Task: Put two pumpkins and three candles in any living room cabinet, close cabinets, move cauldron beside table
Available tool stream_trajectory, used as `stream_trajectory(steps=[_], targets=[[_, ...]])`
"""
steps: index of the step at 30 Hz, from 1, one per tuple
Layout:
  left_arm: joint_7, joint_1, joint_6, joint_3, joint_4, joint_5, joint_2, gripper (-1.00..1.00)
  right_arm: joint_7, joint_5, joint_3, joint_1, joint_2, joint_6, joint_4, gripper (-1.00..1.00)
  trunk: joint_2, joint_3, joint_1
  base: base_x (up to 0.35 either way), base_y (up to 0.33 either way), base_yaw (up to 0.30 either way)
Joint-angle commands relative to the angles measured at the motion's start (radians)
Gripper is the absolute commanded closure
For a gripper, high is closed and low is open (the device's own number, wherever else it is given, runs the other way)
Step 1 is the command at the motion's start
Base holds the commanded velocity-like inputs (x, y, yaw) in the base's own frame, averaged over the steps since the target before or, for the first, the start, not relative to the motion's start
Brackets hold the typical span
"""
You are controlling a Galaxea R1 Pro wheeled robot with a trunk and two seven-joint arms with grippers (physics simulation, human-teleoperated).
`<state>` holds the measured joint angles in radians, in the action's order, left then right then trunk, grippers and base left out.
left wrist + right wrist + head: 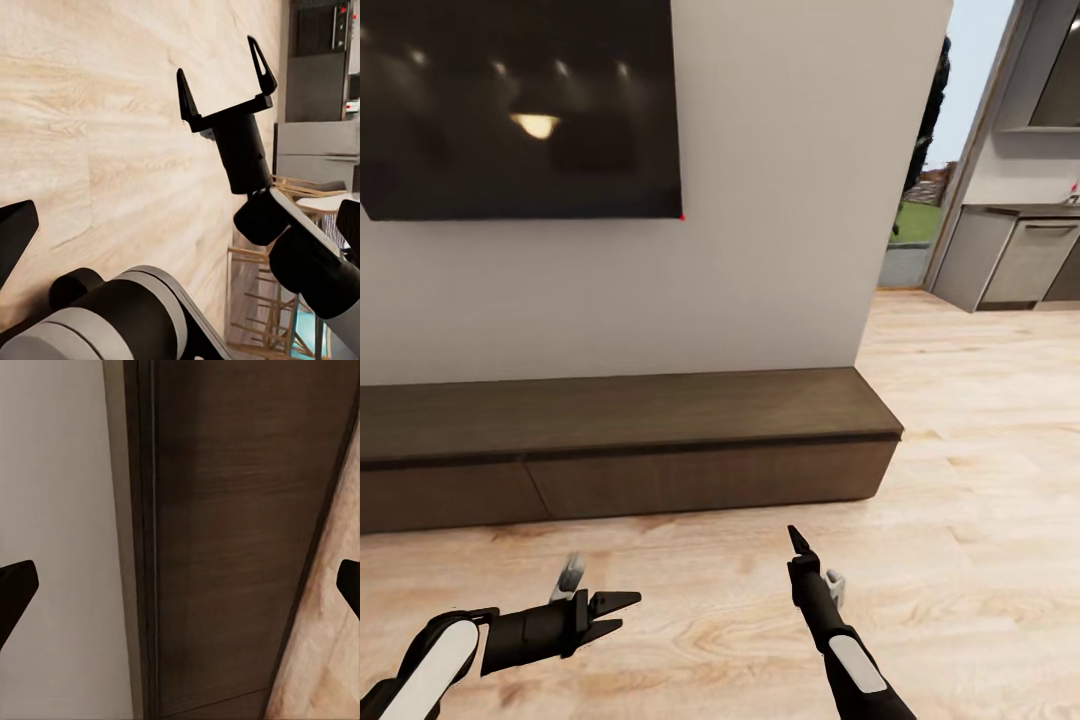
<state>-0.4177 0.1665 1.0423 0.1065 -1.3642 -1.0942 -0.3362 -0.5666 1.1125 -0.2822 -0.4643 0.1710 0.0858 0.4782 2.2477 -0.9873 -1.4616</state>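
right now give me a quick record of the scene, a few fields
setting: living room wall, kitchen units beyond on the right
cabinet: long low dark-brown cabinet against the wall, drawer fronts look shut
above cabinet: dark screen on the wall
floor: pale wood floor
left gripper: left gripper open, holding nothing, low over the floor
right gripper: right gripper open, holding nothing, facing the cabinet

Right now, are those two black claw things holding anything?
Left tool: open, holding nothing.
Right tool: open, holding nothing.
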Motion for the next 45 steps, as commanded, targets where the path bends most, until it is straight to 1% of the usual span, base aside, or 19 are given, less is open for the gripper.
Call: stream_trajectory(steps=[1, 8, 15, 34, 38, 40, 45], targets=[[-0.009, 0.001, 0.001, 0.001, 0.001, 0.007, 0.0, -1.0, -0.004, 0.01, -0.004, -0.001, 0.001, 0.009, 0.0, -1.0, 0.0, -0.001, 0.0, 0.313, 0.121, 0.0], [-0.008, 0.001, 0.001, 0.002, 0.001, 0.007, 0.001, -1.0, -0.004, 0.01, -0.005, 0.0, -0.002, 0.01, 0.0, -1.0, 0.0, -0.001, 0.0, 0.313, 0.121, 0.0], [-0.008, 0.001, -0.001, 0.011, 0.001, 0.007, 0.002, -1.0, -0.004, 0.009, -0.003, -0.001, 0.0, 0.011, -0.001, -1.0, 0.0, -0.001, 0.0, 0.314, 0.121, 0.0], [-0.007, 0.001, -0.001, 0.013, 0.001, 0.007, 0.002, -1.0, -0.007, 0.009, -0.002, 0.0, -0.001, 0.011, -0.001, -1.0, 0.0, -0.001, 0.0, 0.311, 0.095, 0.0], [-0.008, 0.001, -0.001, 0.013, 0.002, 0.007, 0.002, -1.0, -0.03, 0.009, 0.001, 0.0, -0.005, 0.011, -0.005, -1.0, 0.0, -0.001, 0.0, 0.135, 0.007, 0.0], [-0.009, 0.001, -0.001, 0.013, 0.001, 0.007, 0.002, -1.0, -0.044, 0.009, 0.001, 0.0, -0.006, 0.011, -0.021, -1.0, 0.0, -0.001, 0.0, 0.034, 0.002, 0.0], [-0.009, 0.001, 0.0, 0.013, 0.001, 0.005, 0.003, -1.0, -0.053, 0.008, 0.0, -0.001, -0.008, 0.011, -0.051, -1.0, 0.0, -0.001, 0.0, 0.008, 0.0, 0.0]])
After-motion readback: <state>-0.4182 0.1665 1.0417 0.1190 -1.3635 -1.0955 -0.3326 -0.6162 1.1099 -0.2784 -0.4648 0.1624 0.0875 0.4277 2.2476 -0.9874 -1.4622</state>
